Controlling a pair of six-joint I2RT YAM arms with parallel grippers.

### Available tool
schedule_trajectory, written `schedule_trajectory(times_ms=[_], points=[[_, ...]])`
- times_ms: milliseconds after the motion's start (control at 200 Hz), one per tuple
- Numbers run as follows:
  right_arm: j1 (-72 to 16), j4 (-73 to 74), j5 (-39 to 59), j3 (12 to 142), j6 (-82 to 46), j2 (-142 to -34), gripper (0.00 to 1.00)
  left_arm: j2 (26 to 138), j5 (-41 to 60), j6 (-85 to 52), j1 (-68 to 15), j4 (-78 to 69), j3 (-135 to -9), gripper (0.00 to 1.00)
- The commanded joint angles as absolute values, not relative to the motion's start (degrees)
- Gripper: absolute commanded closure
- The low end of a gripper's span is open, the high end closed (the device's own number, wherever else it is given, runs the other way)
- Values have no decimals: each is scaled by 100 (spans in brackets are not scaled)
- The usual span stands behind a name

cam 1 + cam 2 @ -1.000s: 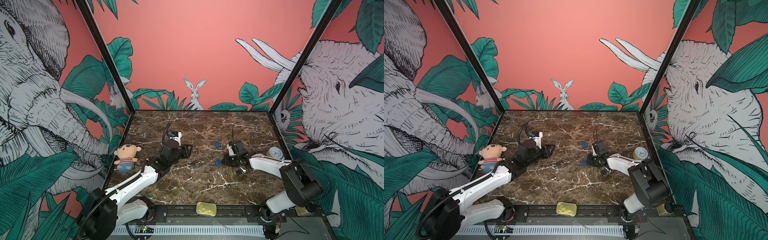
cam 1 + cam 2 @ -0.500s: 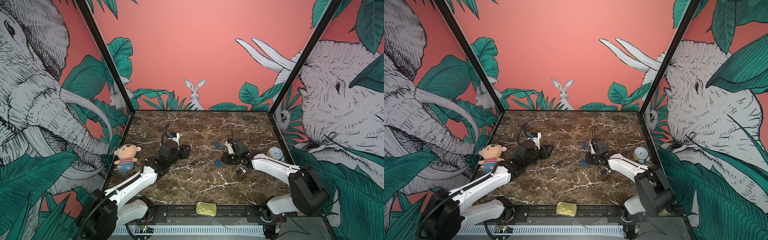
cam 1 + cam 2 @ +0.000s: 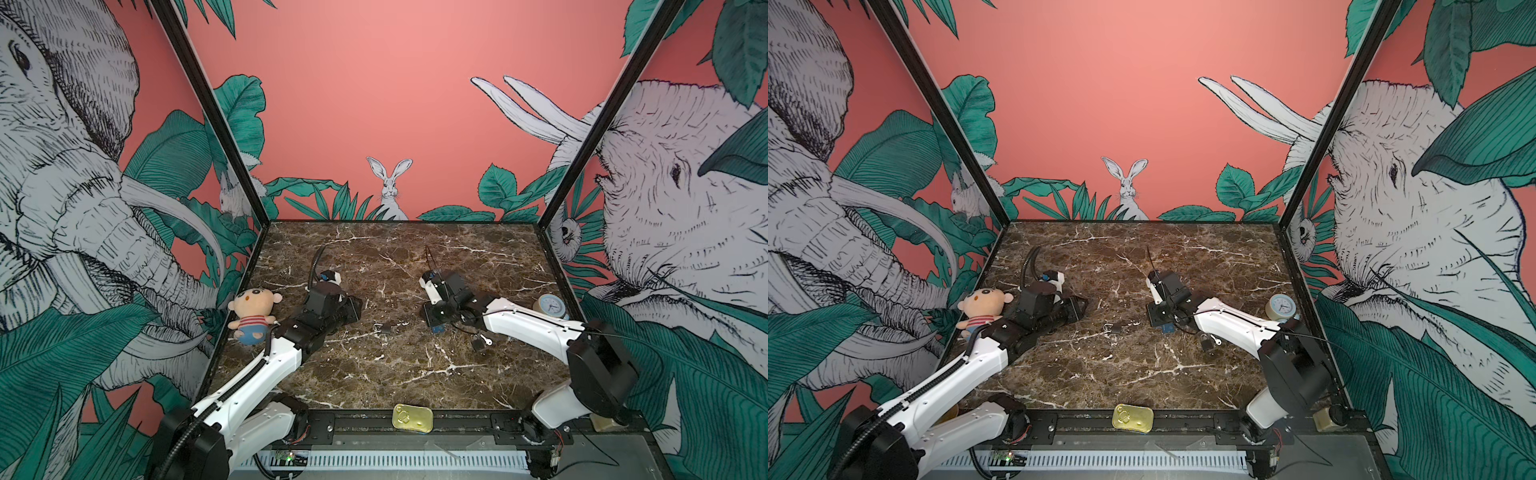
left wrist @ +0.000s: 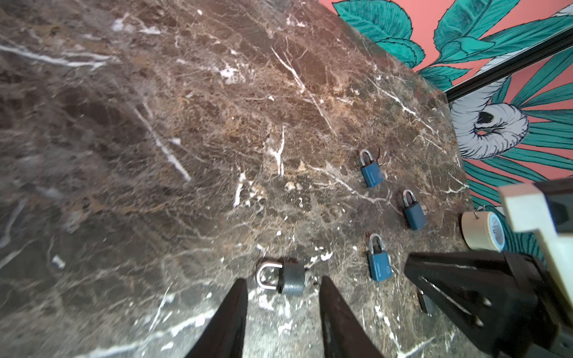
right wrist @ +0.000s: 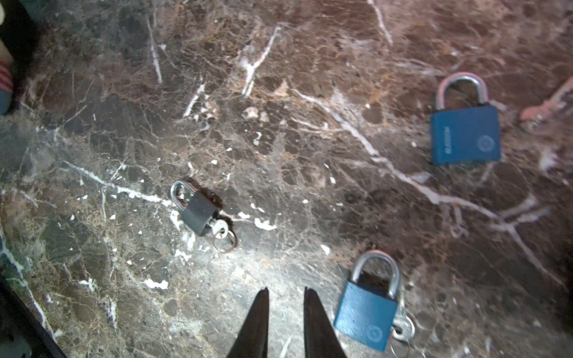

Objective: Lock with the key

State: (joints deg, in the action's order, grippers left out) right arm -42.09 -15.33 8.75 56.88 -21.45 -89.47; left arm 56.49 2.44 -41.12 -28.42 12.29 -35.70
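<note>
Left wrist view: left gripper (image 4: pixel 283 279) stands half open and empty; grey padlock (image 4: pixel 293 280) lies flat just ahead of its tips. Right wrist view: right gripper (image 5: pixel 285 291) is narrowly open and empty; grey padlock, key (image 5: pixel 220 232) inserted, lies ahead; blue padlock (image 5: pixel 367 313) lies just beside.

Left arm (image 3: pixel 266 365), white with black joints: stretched low from the near left corner of the dark brown marble bench (image 3: pixel 399 374) toward its middle. The left gripper (image 4: pixel 283 279) hangs well above the surface, jaws parted wide.

Right arm (image 3: pixel 528 326): reaches in from the near right corner, wrist bent. The right gripper (image 5: pixel 285 289) is tipped downward, black fingers (image 5: pixel 257 322) a narrow gap apart.
</note>
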Motion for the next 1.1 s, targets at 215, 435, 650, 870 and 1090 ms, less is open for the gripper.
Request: schedule_trajectory(times_ms=[215,435,650,870,1090], points=[[-4579,-1594,1008,6680,-1435,-9865,75,4730,144,-4353,-2742,2334,-3757,59],[-4647,-1550,1313,7314,-1315,-10744,75,4430,-123,-4308,-2718,2379,-3596,58],[-4658,-1398,1511,7675,-1292,-11361,75,4577,119,-4339,-2707,2072,-3481,57],[-4664,-1344,1767,7840,-1356,-11648,74,4698,104,-4457,-2710,1872,-3326,57],[-4671,-1144,1873,7649,-1545,-11656,74,4930,101,-4335,-2707,1861,-3418,57]])
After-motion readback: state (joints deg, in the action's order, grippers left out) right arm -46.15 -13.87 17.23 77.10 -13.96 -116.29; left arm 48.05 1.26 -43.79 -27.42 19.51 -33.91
